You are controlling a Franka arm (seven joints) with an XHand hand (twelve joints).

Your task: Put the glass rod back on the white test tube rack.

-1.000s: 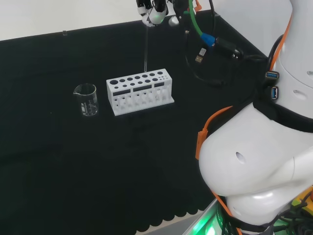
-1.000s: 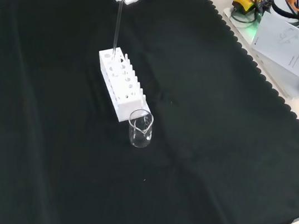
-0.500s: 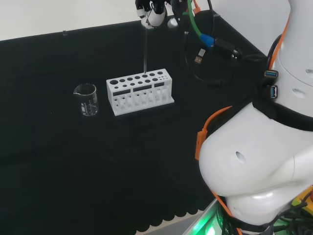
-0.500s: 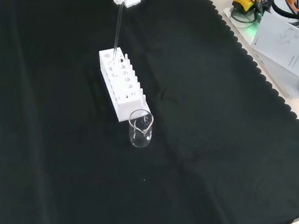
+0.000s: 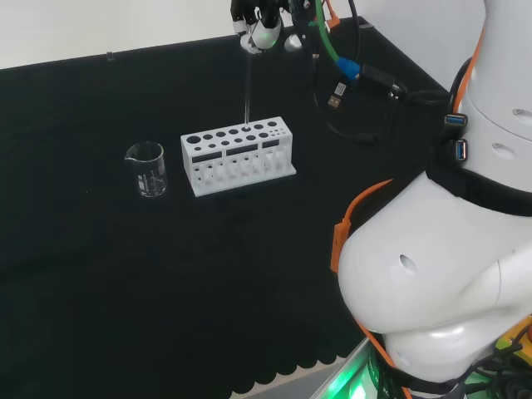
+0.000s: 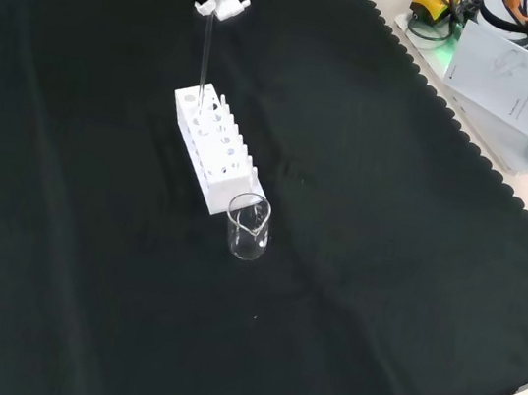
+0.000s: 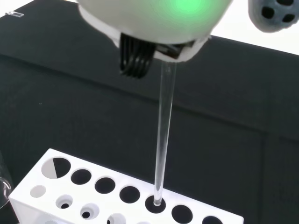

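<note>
Fingers: curled and pinching the top of the rod, so it hung upright from the hand [image 5: 264, 21].
Rod [image 7: 163, 135]: near vertical, its lower tip at the mouth of a hole in the rack's far row as the head view showed it; probably held plumb to slide in cleanly.
Rack [image 5: 237, 154]: on the cloth [image 6: 382, 275], under the hand.
Beaker [image 6: 248, 226]: at the rack's end, clear of the rod's path.
Stage: judged to be insertion, release not yet made.

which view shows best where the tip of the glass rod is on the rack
The wrist view: the glass rod runs down to a hole in the white rack, its tip right at the opening. The head view and front view show it as a faint upright line under the hand.
</note>
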